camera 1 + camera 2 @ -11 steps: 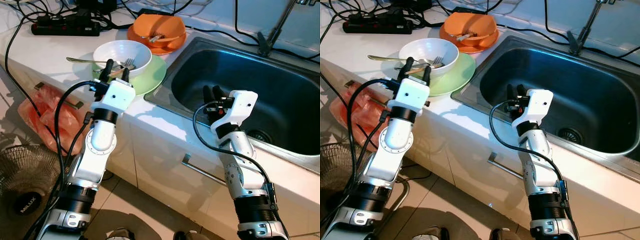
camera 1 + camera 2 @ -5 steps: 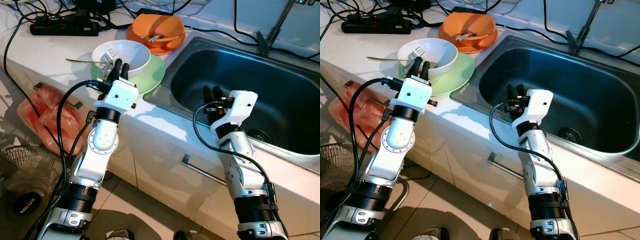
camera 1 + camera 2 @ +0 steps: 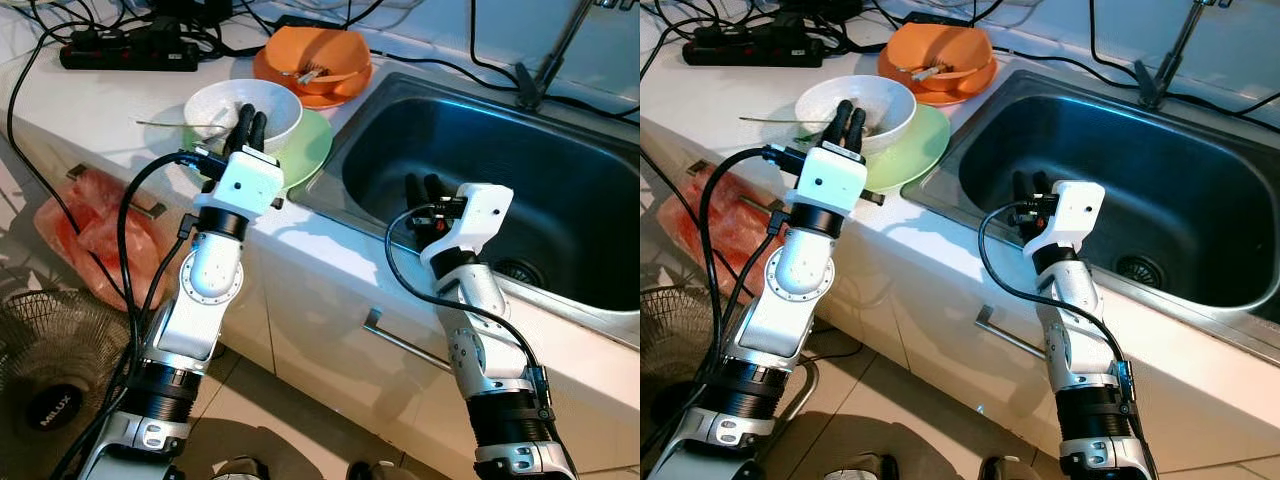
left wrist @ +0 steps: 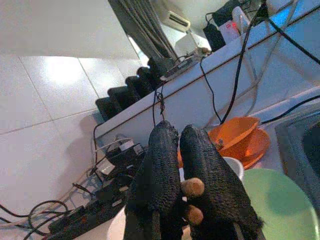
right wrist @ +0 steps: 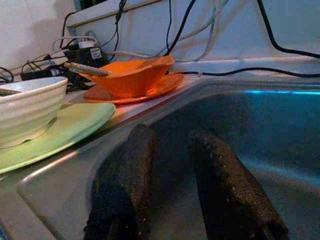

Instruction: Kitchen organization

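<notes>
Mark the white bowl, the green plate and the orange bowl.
white bowl (image 3: 280,108): left eye view, right inner wall.
green plate (image 3: 308,148): left eye view, bare right part.
orange bowl (image 3: 958,45): right eye view, inner wall.

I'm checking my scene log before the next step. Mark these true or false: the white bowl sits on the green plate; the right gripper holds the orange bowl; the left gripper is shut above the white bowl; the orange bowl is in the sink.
1. White bowl sits on the green plate: true.
2. Right gripper holds the orange bowl: false. It is open, over the sink, holding nothing.
3. Left gripper is shut above the white bowl: true, pinching a brown handle.
4. Orange bowl is in the sink: false. It sits on an orange plate on the counter.
</notes>
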Available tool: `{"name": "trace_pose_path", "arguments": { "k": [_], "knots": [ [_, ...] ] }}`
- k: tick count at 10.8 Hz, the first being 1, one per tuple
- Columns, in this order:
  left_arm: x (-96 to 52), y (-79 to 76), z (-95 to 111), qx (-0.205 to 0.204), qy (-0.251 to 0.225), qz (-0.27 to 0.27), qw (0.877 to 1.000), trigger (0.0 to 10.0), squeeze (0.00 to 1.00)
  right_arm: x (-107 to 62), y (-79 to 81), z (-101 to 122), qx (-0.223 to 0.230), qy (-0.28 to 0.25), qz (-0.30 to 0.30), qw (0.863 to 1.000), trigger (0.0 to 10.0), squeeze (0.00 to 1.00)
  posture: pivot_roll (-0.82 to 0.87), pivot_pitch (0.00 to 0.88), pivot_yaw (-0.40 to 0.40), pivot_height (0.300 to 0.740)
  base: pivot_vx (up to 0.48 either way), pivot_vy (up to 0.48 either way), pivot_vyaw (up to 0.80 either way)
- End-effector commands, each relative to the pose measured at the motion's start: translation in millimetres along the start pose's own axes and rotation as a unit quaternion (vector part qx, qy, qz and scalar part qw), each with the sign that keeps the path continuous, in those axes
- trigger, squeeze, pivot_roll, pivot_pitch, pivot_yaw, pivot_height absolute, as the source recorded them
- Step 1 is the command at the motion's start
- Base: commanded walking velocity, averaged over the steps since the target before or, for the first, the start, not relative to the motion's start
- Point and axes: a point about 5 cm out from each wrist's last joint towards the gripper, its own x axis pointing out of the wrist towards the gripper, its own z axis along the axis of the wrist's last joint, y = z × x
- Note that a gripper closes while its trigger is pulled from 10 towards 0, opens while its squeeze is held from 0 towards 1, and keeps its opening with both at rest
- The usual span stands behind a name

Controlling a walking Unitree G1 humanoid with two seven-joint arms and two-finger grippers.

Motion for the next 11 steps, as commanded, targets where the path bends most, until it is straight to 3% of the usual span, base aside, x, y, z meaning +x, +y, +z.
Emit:
{"name": "trace_pose_path", "arguments": {
  "k": [1, 3, 5, 7, 8, 10, 11],
  "knots": [
    [3.2, -1.9, 10.0, -0.008, -0.025, -0.006, 1.0, 10.0, 0.0, 1.9, -1.1, 3.9, 0.001, -0.01, -0.004, 1.0, 10.0, 0.0, 0.05, 0.099, -0.015, 0.74, 0.0, 0.0, 0.0],
    [8.3, -6.5, 25.3, -0.031, -0.057, -0.019, 0.998, 10.0, 0.0, 2.2, -0.5, 3.1, 0.0, -0.01, -0.004, 1.0, 10.0, 0.0, 0.05, 0.098, -0.015, 0.74, 0.0, 0.0, 0.0],
    [19.7, -4.1, 54.0, -0.059, -0.112, -0.026, 0.992, 10.0, 0.0, 2.0, -1.4, 2.5, -0.006, -0.008, -0.004, 1.0, 10.0, 0.0, 0.05, 0.101, -0.015, 0.74, 0.0, 0.0, 0.0],
    [30.6, -10.0, 81.2, -0.124, -0.151, -0.06, 0.979, 10.0, 0.0, 3.0, -1.7, 2.6, -0.006, -0.011, -0.006, 1.0, 10.0, 0.0, 0.06, 0.1, -0.014, 0.74, 0.0, 0.0, 0.0],
    [32.4, -23.4, 84.2, -0.217, -0.126, -0.093, 0.963, 10.0, 0.0, 3.5, -3.1, 3.5, -0.024, -0.012, -0.009, 1.0, 10.0, 0.0, 0.06, 0.099, -0.014, 0.74, 0.0, 0.0, 0.0],
    [32.2, -36.1, 81.9, -0.261, -0.101, -0.128, 0.952, 10.0, 0.0, 5.2, -7.5, 7.9, -0.079, -0.021, -0.018, 0.996, 10.0, 0.0, 0.04, 0.097, -0.01, 0.74, 0.0, 0.0, 0.0],
    [31.8, -39.7, 81.0, -0.289, -0.092, -0.134, 0.943, 10.0, 0.0, 7.0, -9.0, 15.6, -0.136, -0.038, -0.011, 0.99, 10.0, 0.0, 0.04, 0.097, -0.009, 0.74, 0.0, 0.0, 0.0]
  ]
}}
